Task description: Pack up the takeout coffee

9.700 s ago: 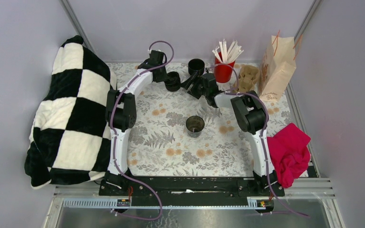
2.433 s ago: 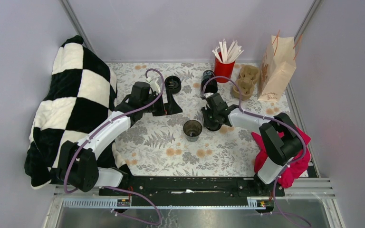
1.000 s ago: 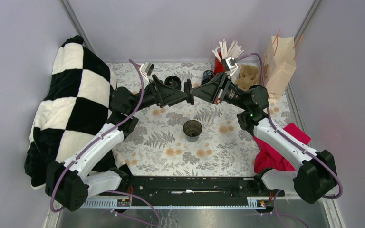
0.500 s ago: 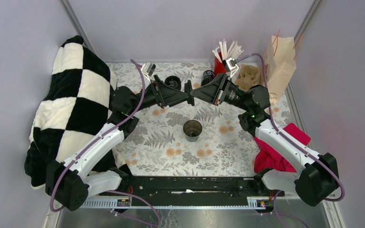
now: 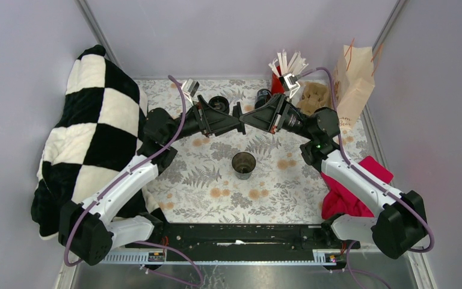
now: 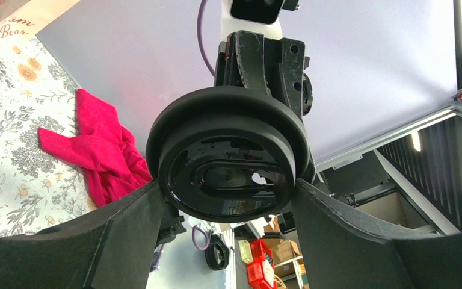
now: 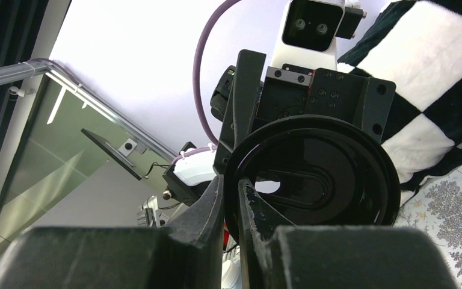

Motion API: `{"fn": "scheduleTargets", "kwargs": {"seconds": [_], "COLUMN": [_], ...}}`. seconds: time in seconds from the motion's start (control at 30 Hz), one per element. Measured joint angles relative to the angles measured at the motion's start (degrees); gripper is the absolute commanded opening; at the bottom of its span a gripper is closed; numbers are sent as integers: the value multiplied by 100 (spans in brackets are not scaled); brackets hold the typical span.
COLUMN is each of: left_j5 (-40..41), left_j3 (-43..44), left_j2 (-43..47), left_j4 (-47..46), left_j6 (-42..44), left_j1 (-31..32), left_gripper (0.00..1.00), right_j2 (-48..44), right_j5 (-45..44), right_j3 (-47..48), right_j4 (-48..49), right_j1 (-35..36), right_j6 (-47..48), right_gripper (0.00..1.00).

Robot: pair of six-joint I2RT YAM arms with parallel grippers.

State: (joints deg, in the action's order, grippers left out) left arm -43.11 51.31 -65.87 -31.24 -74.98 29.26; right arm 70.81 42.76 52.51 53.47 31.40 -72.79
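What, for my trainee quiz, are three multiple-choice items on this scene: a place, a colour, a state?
1. Where does the open coffee cup stand? A at the middle of the table B at its far left corner C at its near right edge
2. What colour is the cup of white sticks? A red B blue C green
3. The right gripper is: A open and empty B shut on the black lid C shut on a white stick
Key: 1 A, it stands upright mid-table, between the arms; 2 A, red shows below the sticks; 3 B, its fingers pinch the lid's rim.
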Motion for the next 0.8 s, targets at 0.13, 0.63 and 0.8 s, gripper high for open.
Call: {"fn": "scheduleTargets", "kwargs": {"seconds": [0.13, 0.63, 0.8], "left_j5": [31, 1283, 2573], "left_j3": [4, 1281, 2369], "left_j2": [2, 55, -269], "left_j4": [127, 4006, 5746], "left_j6": [83, 2614, 3818], "left_j1": [0, 81, 730], "left_gripper": [73, 68, 67], "right_j2": [0, -1482, -2354], "right_j5": [-11, -1816, -3438], "right_j3": [-33, 79, 79], "right_j4": [-9, -4009, -5845], "right_j1": [-2, 68, 68], "right_j6": [17, 2957, 4426], "right_gripper": [17, 88, 88]}}
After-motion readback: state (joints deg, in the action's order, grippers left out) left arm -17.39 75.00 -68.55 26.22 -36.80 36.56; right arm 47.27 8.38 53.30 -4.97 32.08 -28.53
